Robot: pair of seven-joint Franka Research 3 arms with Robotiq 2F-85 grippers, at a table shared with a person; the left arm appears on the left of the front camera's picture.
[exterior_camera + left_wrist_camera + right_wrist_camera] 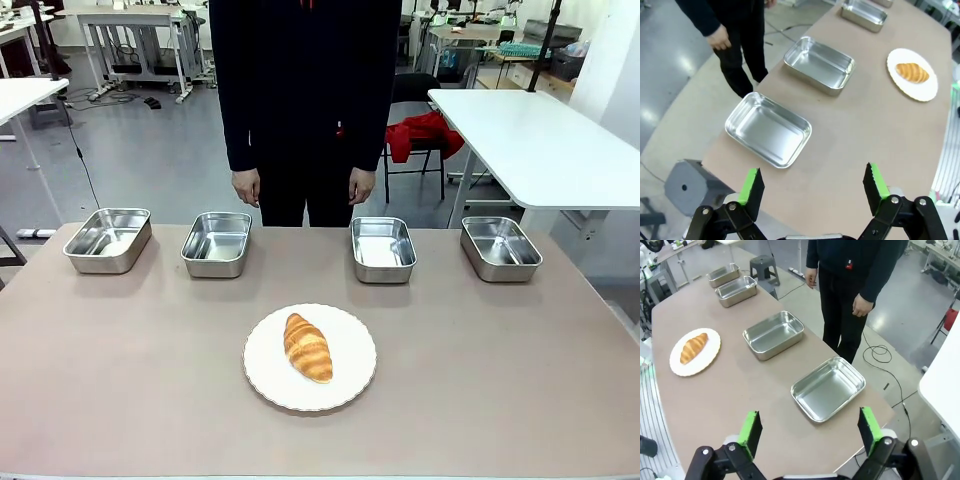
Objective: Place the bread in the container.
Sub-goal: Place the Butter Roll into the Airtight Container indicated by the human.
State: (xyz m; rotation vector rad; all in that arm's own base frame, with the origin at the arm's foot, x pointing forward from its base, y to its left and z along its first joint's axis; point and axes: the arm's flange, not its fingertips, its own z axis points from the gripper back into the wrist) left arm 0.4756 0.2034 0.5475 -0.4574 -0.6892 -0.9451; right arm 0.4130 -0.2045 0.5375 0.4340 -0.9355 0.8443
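Left claw [811,172] and right claw [809,415] released; golden-brown flaky croissant [307,347] untouched on round white plate [355,362]. Your next move: grasp it.

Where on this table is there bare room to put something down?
Widest bare tabletop lies either side of the plate with the croissant, and along the near edge. A smaller gap sits between the two middle trays. The far edge is crowded, with outer trays at both ends.

Table [520,390] with four trays [214,267], plate [352,345]
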